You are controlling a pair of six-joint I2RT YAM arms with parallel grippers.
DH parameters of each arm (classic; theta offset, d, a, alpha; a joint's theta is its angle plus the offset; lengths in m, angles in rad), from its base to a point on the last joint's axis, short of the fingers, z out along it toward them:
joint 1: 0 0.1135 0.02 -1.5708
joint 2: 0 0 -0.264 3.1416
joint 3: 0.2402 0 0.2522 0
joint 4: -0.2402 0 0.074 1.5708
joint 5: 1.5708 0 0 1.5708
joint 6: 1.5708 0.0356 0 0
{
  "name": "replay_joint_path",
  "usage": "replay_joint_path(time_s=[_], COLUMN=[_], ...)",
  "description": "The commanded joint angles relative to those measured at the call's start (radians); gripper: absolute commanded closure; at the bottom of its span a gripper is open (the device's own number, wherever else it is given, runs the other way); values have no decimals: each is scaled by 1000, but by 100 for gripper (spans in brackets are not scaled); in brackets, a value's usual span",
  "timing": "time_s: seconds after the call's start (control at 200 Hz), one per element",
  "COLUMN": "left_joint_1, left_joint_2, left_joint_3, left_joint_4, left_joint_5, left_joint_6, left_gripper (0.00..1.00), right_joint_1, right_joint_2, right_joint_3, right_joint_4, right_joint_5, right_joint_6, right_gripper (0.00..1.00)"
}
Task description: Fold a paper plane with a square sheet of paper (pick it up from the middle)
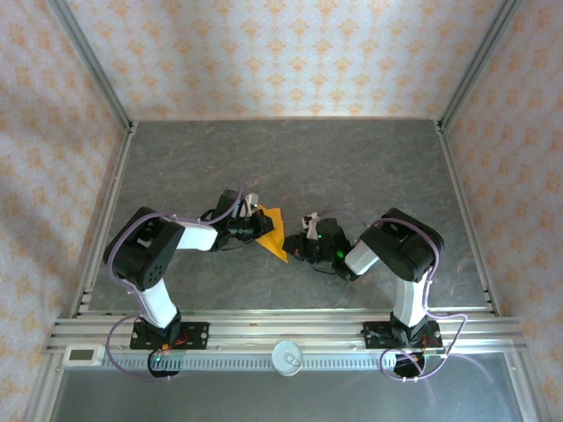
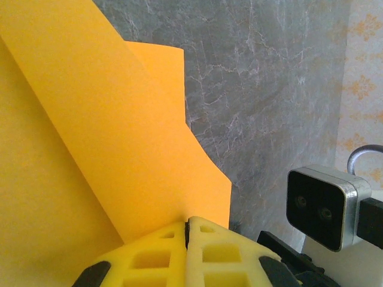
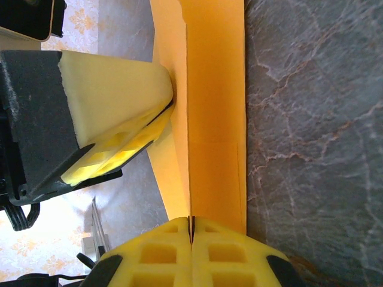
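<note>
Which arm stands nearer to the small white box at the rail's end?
Left. The left arm is bolted just right of the white box; the right arm is bolted far along the rail.

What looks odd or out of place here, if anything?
Nothing is torn or dropped. The orange paper, pinched by the left fingers and the right fingers, looks unevenly folded: in the left wrist view, one layer's edge steps out past the other.

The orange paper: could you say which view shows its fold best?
Right wrist: the orange paper runs up the frame, its crease plain. Left wrist shows broad flaps close up; top external, a small, distant orange patch.
</note>
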Motion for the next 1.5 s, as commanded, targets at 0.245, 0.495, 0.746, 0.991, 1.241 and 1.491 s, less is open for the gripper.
replay_joint_path(time_s=[0.245, 0.495, 0.746, 0.991, 1.241, 1.491], left_joint_1=[-10, -10, -11, -16, -16, -17], left_joint_2=[22, 28, 36, 46, 48, 62], left_joint_3=[-5, 10, 33, 50, 73, 87], left_joint_4=[26, -1, -35, -83, -140, -157], left_joint_5=[-11, -29, -37, -61, -92, -94], left_joint_6=[-9, 0, 15, 35, 61, 71], left_gripper=[100, 100, 100, 100, 100, 100], right_joint_1=[1, -5, -9, -11, -13, -13], right_joint_2=[15, 18, 19, 21, 21, 18], right_joint_3=[10, 8, 12, 17, 22, 28], right_joint_4=[-80, -103, -132, -162, -186, -206], right_joint_5=[-30, -33, -34, -38, -39, -37], right_joint_6=[4, 4, 3, 0, 12, 12], right_gripper=[100, 100, 100, 100, 100, 100])
